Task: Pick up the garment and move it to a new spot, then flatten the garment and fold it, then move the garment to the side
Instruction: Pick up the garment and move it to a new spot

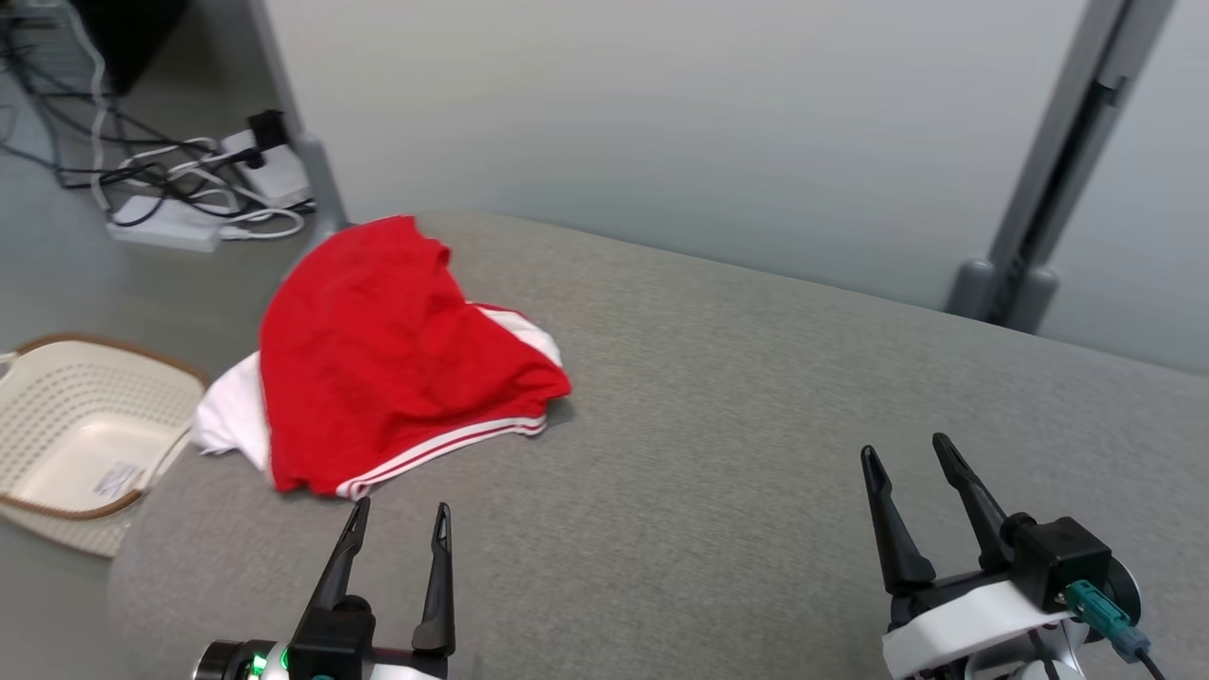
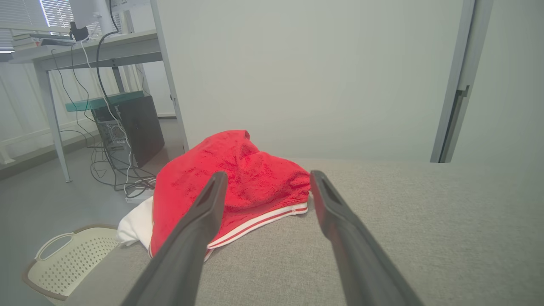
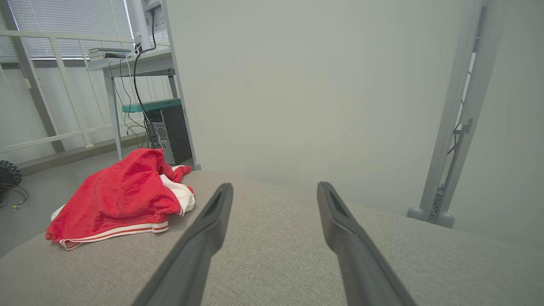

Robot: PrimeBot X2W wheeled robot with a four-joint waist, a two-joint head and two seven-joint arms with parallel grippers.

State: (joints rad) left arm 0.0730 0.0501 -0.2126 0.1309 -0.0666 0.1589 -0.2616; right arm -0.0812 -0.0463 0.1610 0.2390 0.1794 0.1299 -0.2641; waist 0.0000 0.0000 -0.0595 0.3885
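Left hand (image 1: 401, 505) and right hand (image 1: 903, 444) — fingers wide apart, empty — red garment (image 1: 378, 368) just beyond the left

Office or lab room, not a home. Metal-legged desk (image 2: 106, 46) by window blinds (image 3: 72, 21), computer tower (image 2: 140, 127) below it, loose cables (image 1: 161, 175) and power strip (image 1: 165, 227) on the grey floor (image 1: 57, 283). Plain pale partition panel (image 1: 661, 123) on grey metal post (image 1: 1058, 161) behind the cloth-covered table (image 1: 756, 425). Plastic basket (image 1: 85, 434) on the floor.
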